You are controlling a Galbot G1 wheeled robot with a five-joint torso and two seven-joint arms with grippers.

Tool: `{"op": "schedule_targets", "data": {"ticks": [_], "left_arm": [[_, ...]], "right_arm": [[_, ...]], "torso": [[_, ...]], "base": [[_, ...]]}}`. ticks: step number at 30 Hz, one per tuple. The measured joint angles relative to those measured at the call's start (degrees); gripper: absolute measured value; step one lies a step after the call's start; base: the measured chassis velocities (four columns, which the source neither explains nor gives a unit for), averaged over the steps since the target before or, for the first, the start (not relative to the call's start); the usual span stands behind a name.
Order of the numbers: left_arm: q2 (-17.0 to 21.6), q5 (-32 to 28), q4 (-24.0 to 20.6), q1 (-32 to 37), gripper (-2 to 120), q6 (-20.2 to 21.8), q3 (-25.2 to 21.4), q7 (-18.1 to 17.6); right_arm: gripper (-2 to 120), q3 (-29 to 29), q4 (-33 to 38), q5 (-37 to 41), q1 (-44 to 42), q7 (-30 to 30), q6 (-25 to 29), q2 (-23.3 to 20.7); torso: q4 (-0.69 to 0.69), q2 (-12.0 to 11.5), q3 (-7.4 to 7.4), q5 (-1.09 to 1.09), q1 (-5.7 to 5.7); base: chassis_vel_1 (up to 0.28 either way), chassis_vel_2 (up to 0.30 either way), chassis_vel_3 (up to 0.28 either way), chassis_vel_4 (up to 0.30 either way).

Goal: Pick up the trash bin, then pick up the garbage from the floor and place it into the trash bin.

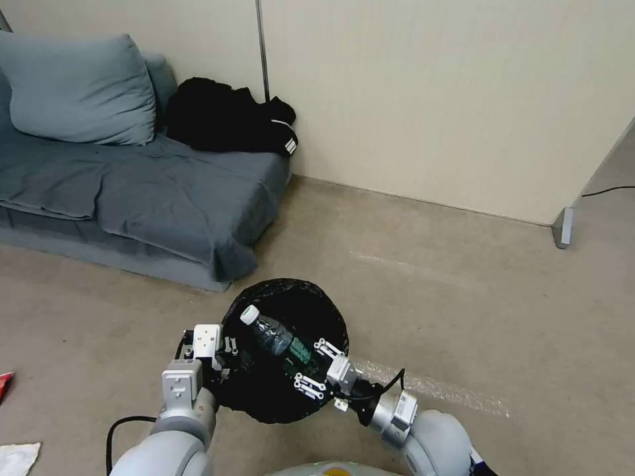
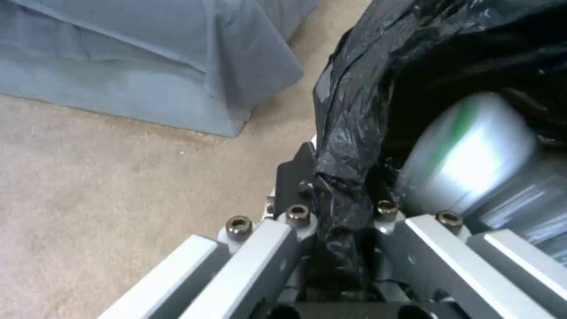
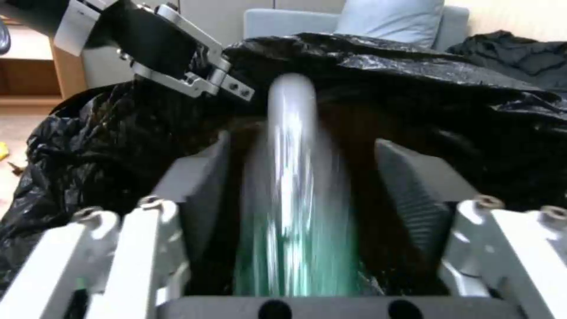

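The trash bin (image 1: 264,396), lined with a crinkly black bag, hangs just above the floor in front of me. My left gripper (image 1: 221,354) is shut on its rim, pinching the bag (image 2: 339,208) between its fingers. A clear bottle (image 1: 271,334) with a white cap and green label, a piece of the garbage, lies over the bin's mouth. My right gripper (image 1: 319,367) is open at the opposite rim. The bottle (image 3: 292,177) shows blurred between its spread fingers (image 3: 413,186), with gaps on both sides. More garbage lies at the far left: a red wrapper (image 1: 3,385) and a white tissue (image 1: 16,456).
A grey sofa (image 1: 132,192) with a cushion (image 1: 76,89) and black clothes (image 1: 228,119) stands at the back left. A beige wall runs behind, ending at a metal foot (image 1: 562,228) on the right. Bare floor spreads to the right of the bin.
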Motion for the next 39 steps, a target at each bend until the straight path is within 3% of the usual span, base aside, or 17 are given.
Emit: {"op": "schedule_targets", "data": {"ticks": [8, 13, 16, 21, 27, 32, 39], "left_arm": [[0.26, 0.47, 0.87, -0.35, 1, -0.22, 0.11, 0.62], [0.41, 0.56, 1.42, -0.84, 1, -0.86, 0.11, 1.1], [0.52, 1.27, 1.98, -1.14, 1, -1.42, 0.11, 0.98], [0.7, 1.99, 2.36, -1.2, 1, -2.04, -0.07, 0.84], [0.96, 1.99, 2.39, -1.11, 1, -2.24, -0.88, 0.65], [0.99, 1.6, 2.39, -0.96, 1, -2.55, -1.69, 0.31], [0.99, 1.23, 2.24, -0.91, 1, -2.91, -2.09, -0.06]], "right_arm": [[98, 0.68, 2.37, 0.01, -0.96, 0.25, -0.34, -0.94], [107, 1.89, 4.93, 0.07, -1.66, 0.49, -0.27, -1.64], [112, 4.36, 9.95, 0.66, -2.28, 2.94, -0.75, -1.91], [114, 7.97, 16.44, 2.22, -3.24, 7.53, -1.88, -1.22], [112, 12.55, 23.75, 0.88, -8.66, 18.95, -3.24, 2.22], [104, 14.92, 23.98, -1.33, -12.25, 25.21, -3.43, 5.05], [100, 15.68, 20.42, -2.34, -14.28, 28.42, -2.16, 7.51]], "torso": [[0.0, 0.0, 0.0, 0.0, 0.0], [0.0, 0.0, 0.0, 0.0, 0.0], [0.0, 0.0, 0.0, 0.0, 0.0], [0.0, 0.0, 0.0, 0.0, 0.0], [0.0, 0.0, 0.0, -0.01, 0.0], [0.0, 0.0, 0.0, 0.0, 0.0], [0.0, 0.0, 0.0, -0.01, 0.0]], "base": [[0.0, 0.0, 0.0, 0.0], [0.0, 0.0, 0.0, 0.0], [0.0, 0.0, 0.0, 0.0], [0.0, 0.0, 0.0, 0.0], [0.0, 0.0, 0.0, 0.0], [0.0, 0.0, 0.0, 0.0], [0.0, 0.0, 0.0, 0.0]]}}
